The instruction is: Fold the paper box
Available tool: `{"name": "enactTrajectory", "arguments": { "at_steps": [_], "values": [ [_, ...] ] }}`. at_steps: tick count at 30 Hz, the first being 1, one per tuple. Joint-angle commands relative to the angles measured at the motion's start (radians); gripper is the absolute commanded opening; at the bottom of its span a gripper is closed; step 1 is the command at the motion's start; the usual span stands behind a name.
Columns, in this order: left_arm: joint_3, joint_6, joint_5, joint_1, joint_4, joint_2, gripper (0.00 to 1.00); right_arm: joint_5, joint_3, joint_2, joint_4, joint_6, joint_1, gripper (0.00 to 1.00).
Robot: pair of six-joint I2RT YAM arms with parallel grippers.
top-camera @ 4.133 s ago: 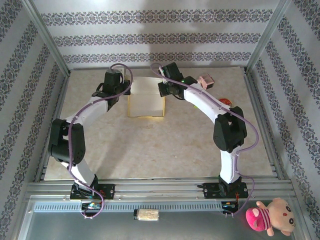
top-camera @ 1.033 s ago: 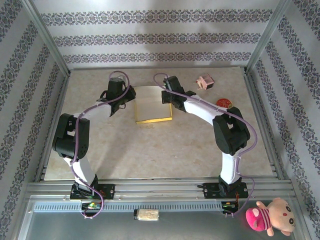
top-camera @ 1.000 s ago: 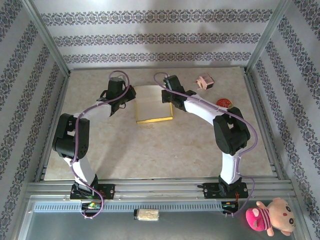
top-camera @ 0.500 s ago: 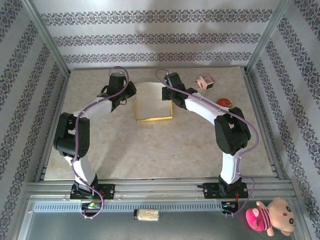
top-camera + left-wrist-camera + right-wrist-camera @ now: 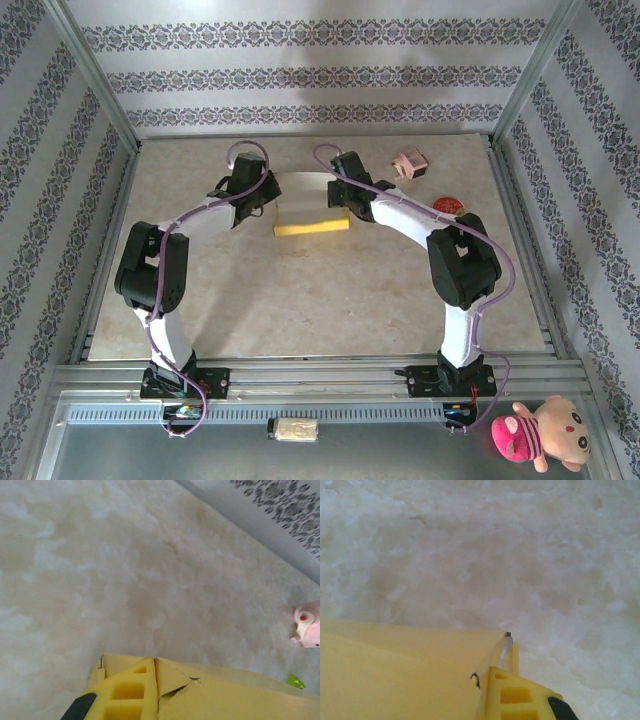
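Step in hand: mid-fold, as I judge it. The paper box is held by both side edges, with a yellow panel facing the near side and a white panel curving behind it.
Box position: far middle of the bench, between the two tools.
Left tool: pinched shut on the box's left edge.
Right tool: closed on the box's right edge.
Next move: probably both tools letting go of the box. An uneven pull could skew the thin card.
Box material: thin matte card, yellow outside and white inside. A dark line near the left finger may be a slit or a tear.
Fingers: yellow plastic with square cut-outs.
Bench surface: smooth, marbled beige.
Nearby: small pink item, well apart from the box.
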Motion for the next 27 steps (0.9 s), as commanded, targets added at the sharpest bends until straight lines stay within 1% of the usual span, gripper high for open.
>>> {"name": "enactTrajectory", "arguments": {
  "at_steps": [1,7,10,15,18,27],
  "values": [
    [-0.056,-0.055,0.120,-0.076,-0.015,-0.015,0.00,-0.110,-0.042,-0.026,0.093,-0.003,0.037,0.00],
    [-0.164,-0.071,0.102,-0.090,0.056,-0.050,0.00,-0.106,-0.125,-0.063,0.109,-0.011,0.039,0.00],
    [-0.174,-0.056,0.108,-0.090,0.069,-0.065,0.00,-0.108,-0.147,-0.083,0.109,-0.013,0.041,0.00],
    [-0.180,-0.019,0.089,-0.093,0.056,-0.104,0.11,-0.095,-0.170,-0.136,0.094,-0.015,0.041,0.17],
    [-0.199,-0.002,0.074,-0.098,0.045,-0.131,0.14,-0.080,-0.196,-0.168,0.092,-0.023,0.041,0.24],
    [-0.312,-0.016,0.034,-0.115,0.091,-0.213,0.18,-0.066,-0.277,-0.240,0.078,-0.018,0.041,0.36]
  ]
}}
